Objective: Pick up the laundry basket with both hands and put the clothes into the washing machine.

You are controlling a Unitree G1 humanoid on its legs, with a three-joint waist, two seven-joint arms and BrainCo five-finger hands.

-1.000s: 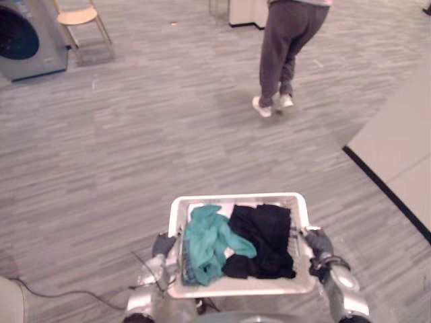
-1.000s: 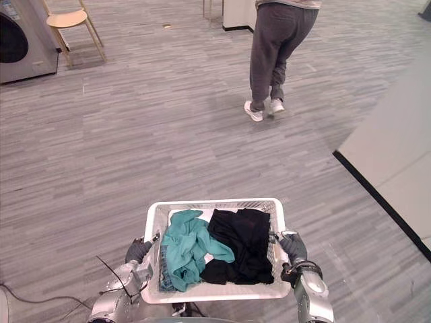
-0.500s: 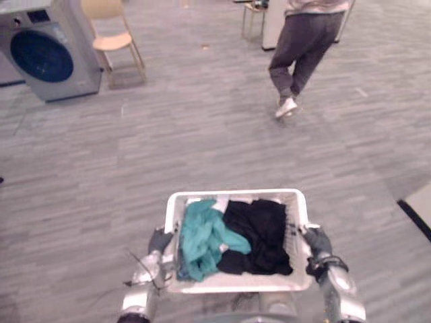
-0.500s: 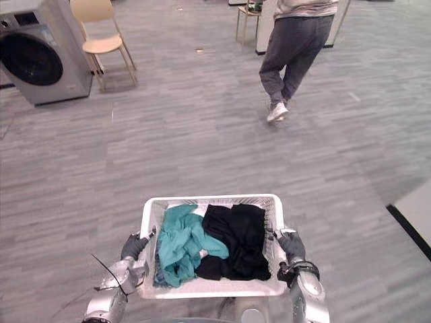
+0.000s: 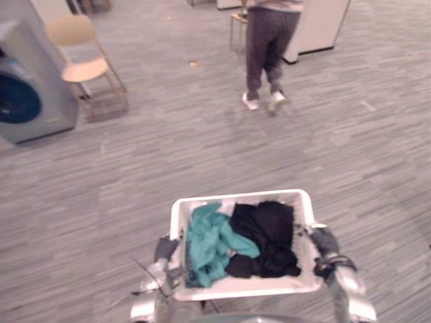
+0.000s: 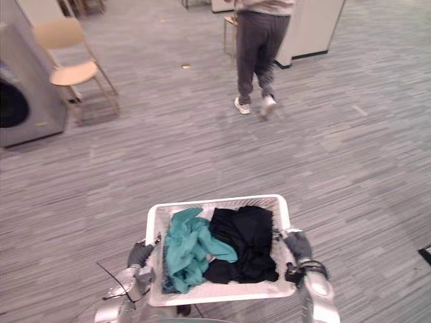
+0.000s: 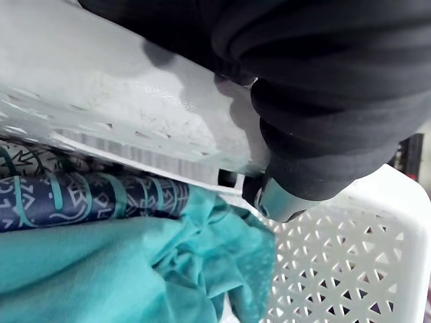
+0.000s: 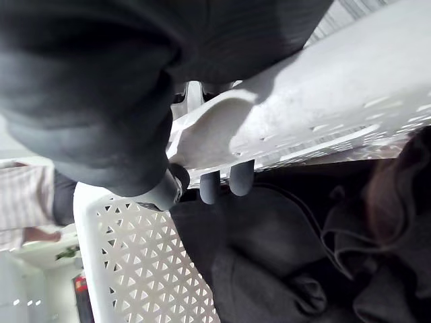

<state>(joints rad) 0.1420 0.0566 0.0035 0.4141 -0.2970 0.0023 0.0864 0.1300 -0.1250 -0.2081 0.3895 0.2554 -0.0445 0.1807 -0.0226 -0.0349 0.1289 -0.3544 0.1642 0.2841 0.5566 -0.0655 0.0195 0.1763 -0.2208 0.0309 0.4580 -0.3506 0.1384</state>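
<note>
a laundry basket (image 6: 222, 293) rides at the robot's front, clear of the grey floor (image 6: 202, 155), one hand on each short side. the right hand (image 6: 297, 246) is clenched on the rim, its dark fingertips (image 8: 240, 180) hooked under the edge and into the basket. the left hand (image 6: 141, 255) sits on the opposite rim, and its wrist view shows it clamped over the white plastic there. so the pick-up looks done.

what is left is the larger part. the washing machine (image 6: 37, 81) stands well apart, far off to the robot's left, with open floor between. the load has yet to be carried over and put into the drum. whether the door is open cannot be told from here.

by count: one basket, two hands on it and one machine. inside lie a teal garment (image 6: 185, 245) on the left and a black garment (image 6: 246, 242) on the right, touching. a navy patterned cloth (image 7: 81, 202) shows beneath the teal one, which makes at least three pieces. one wooden chair (image 6: 71, 73) stands just beside the machine. one person (image 6: 259, 47) is on the floor ahead, back turned to the robot.
</note>
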